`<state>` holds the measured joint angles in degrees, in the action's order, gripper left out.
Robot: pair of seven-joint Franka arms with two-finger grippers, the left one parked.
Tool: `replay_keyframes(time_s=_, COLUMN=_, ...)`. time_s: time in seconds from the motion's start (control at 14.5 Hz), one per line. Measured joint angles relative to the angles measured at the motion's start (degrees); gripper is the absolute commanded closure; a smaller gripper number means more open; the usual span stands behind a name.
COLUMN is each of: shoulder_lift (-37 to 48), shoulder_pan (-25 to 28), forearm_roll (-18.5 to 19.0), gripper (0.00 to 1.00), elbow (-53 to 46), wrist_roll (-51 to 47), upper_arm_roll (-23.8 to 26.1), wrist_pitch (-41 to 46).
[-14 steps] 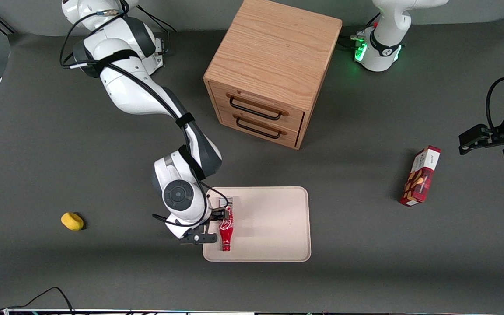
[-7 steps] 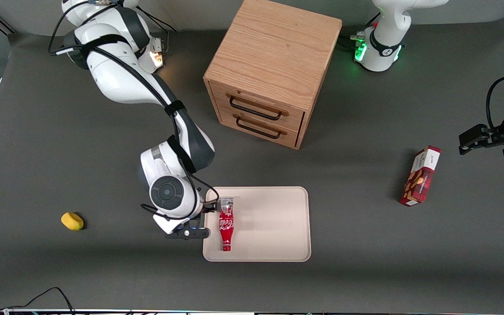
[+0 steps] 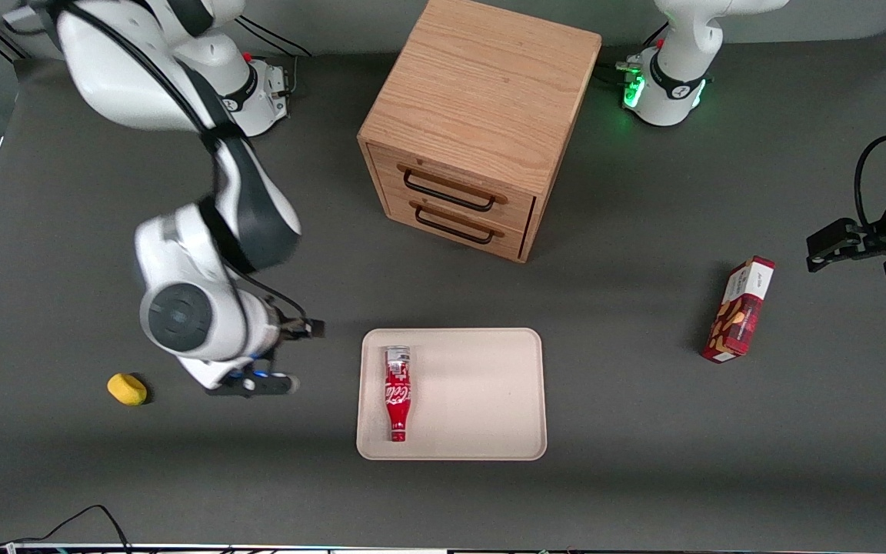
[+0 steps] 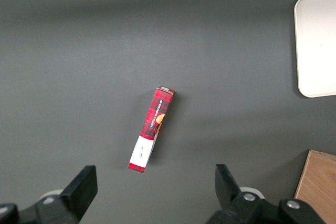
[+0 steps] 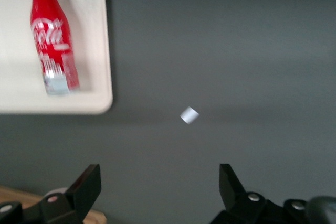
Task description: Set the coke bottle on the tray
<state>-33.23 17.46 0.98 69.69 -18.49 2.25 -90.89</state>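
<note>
Empty and with fingers apart, my pincer (image 5: 160,190) hangs over the table (image 3: 643,492), off the tray (image 3: 474,392). Coke bottle (image 3: 397,392) lies there; I only need retreating.

Right arm: I see it bent at the elbow, wrist pointing down above the table toward its own end | gripper (image 5: 160,192): I read the fingers (image 5: 86,190) spread wide, nothing between them | gripper height: raised, touching nothing.
</note>
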Motion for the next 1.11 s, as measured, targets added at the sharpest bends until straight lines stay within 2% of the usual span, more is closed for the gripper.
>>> replay_keyframes(time_s=0.35, shoulder_lift=23.27, shoulder_pan=-1.01, forearm_roll=-0.01, gripper=0.00, elbow=18.86, wrist_roll=4.88, upper_arm_roll=-4.87, wrist_pitch=1.75)
replay_keyframes(time_s=0.55, shoulder_lift=34.36, shoulder_pan=-1.54, forearm_roll=-0.01, gripper=0.00, elbow=26.76, wrist_roll=6.91, upper_arm_roll=-7.41, wrist_pitch=1.71)
replay_keyframes(time_s=0.76, shoulder_lift=39.89, shoulder_pan=-3.22, forearm_roll=0.00, gripper=0.00, elbow=29.69, wrist_roll=10.68, upper_arm_roll=-7.64, wrist_pitch=2.49)
replay_keyframes(time_s=1.11, shoulder_lift=40.74, shoulder_pan=-4.69, forearm_roll=0.28, gripper=0.00, elbow=30.31, wrist_roll=13.20, upper_arm_roll=-8.27, wrist_pitch=3.12)
